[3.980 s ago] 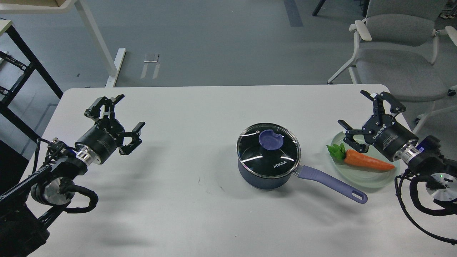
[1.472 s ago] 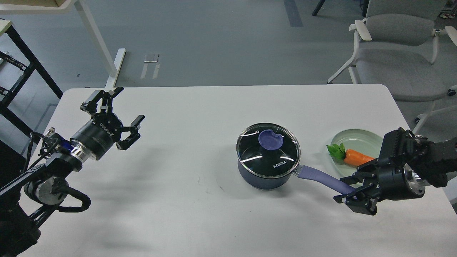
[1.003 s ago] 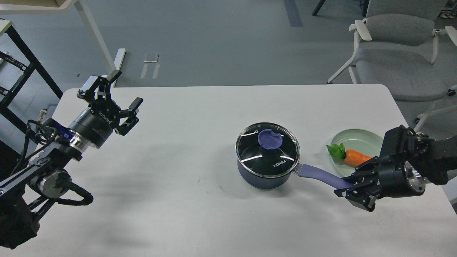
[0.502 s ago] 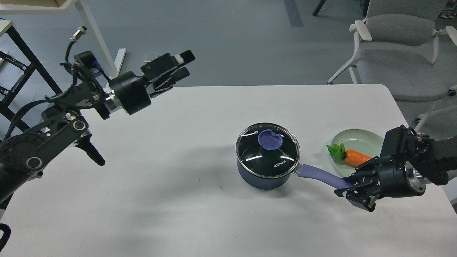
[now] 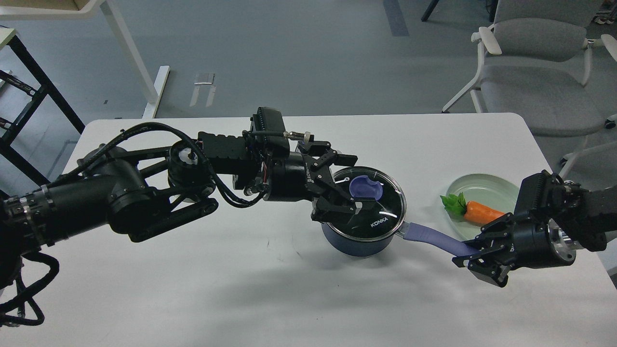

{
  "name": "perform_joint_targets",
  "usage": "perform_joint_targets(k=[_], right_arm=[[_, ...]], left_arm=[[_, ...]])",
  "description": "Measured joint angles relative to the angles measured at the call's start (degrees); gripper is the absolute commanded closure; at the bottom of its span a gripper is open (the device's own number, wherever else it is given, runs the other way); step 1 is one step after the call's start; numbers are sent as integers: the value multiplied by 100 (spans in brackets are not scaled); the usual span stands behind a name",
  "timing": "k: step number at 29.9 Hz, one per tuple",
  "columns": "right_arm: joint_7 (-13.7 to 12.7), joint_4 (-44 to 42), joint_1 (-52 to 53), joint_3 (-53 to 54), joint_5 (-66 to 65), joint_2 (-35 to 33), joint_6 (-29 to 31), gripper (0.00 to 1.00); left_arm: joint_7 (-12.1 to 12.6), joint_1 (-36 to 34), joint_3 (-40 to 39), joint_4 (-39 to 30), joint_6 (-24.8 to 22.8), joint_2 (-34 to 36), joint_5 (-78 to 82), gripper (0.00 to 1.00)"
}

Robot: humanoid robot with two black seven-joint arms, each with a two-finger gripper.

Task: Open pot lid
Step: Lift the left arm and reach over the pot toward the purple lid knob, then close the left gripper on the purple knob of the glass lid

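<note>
While the right gripper (image 5: 475, 258) clamps the pot (image 5: 359, 236) handle, the left gripper (image 5: 355, 182) hangs spread wide beside the lid (image 5: 373, 207) knob.

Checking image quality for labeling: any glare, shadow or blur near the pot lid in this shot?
Head view: sharp overall, no visible motion blur; white streaks of glare on the glass lid, "KONKA" still legible; soft shadows on the table below the left arm; the dark left claw is hard to separate from the pot.
</note>
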Motion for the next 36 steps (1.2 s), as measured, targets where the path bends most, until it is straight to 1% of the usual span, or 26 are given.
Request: perform_joint_targets(k=[12,17,23,32,36], right_arm=[[1,1,0,0,6,0,1,66],[1,-2,0,0,14,0,2,66],[1,-1,0,0,17,-3,-2,66],[1,2,0,0,25,-8,-6,66],[0,1,0,0,27,-8,-6,66]], left_arm=[[1,33,47,959,130,-744,383,1],[1,42,136,1207,193,-878,420,1],[1,72,258,1468,389,-989,423,1],[1,84,393,1890,507,-1219,424,1],[1,103,462,2020,646,-1285,424,5]])
